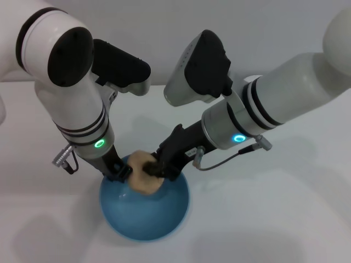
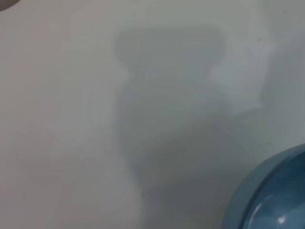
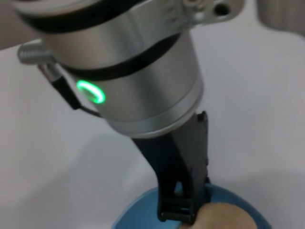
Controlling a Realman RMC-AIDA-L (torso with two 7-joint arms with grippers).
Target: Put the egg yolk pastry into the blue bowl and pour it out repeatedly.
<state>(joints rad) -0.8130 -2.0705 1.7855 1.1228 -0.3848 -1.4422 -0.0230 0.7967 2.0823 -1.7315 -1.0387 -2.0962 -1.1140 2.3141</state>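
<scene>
The blue bowl point(image 1: 148, 213) stands on the white table near the front. My left gripper point(image 1: 122, 172) is shut on the bowl's far-left rim; it also shows in the right wrist view point(image 3: 183, 212), clamped on the rim. My right gripper point(image 1: 153, 169) is shut on the egg yolk pastry point(image 1: 141, 176), a pale tan ball held just over the back of the bowl's opening. The pastry also shows in the right wrist view point(image 3: 224, 218), next to the left gripper. The left wrist view shows only part of the bowl point(image 2: 274, 200).
The white table point(image 1: 274, 208) spreads around the bowl, with arm shadows on it. Both forearms reach in above the space behind the bowl.
</scene>
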